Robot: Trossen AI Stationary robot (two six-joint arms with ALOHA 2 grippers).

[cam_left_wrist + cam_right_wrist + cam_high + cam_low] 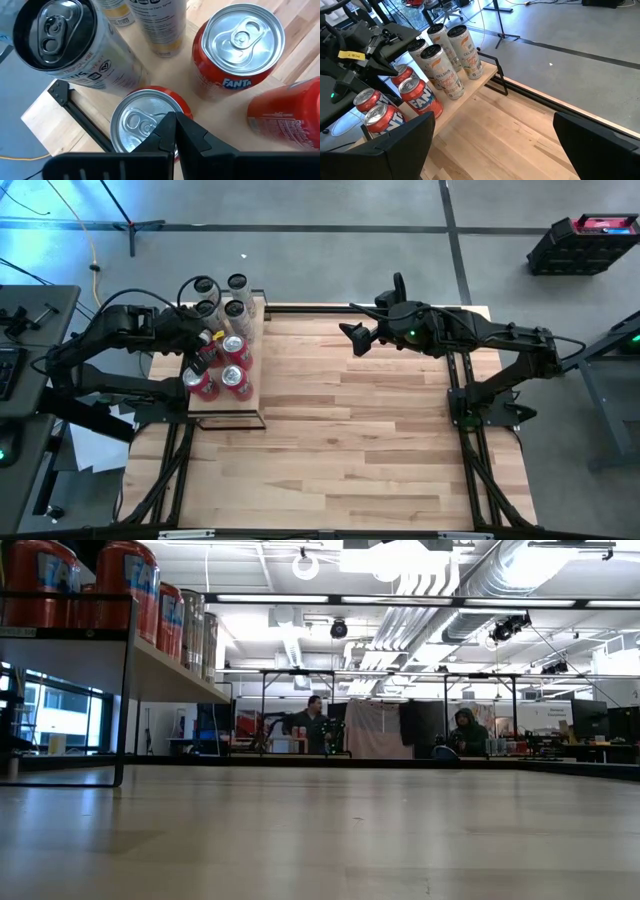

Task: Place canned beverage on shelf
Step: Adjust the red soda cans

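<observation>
Count: 4 red Fanta cans (233,346) on one shelf (256,395), plus 4 tall silver cans (236,311) at its far end, so 8 cans total. Several desks (360,440). Two arms, one claw each: left claw (205,360), right claw (352,337). Low view shows 2 people (315,721) in the room behind.

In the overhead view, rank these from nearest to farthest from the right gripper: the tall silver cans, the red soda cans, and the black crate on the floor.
From the right gripper:
1. Tall silver cans, back end of the shelf.
2. Red soda cans, front part of the shelf, slightly farther.
3. Black crate, on the floor beyond the table's right corner.
</observation>
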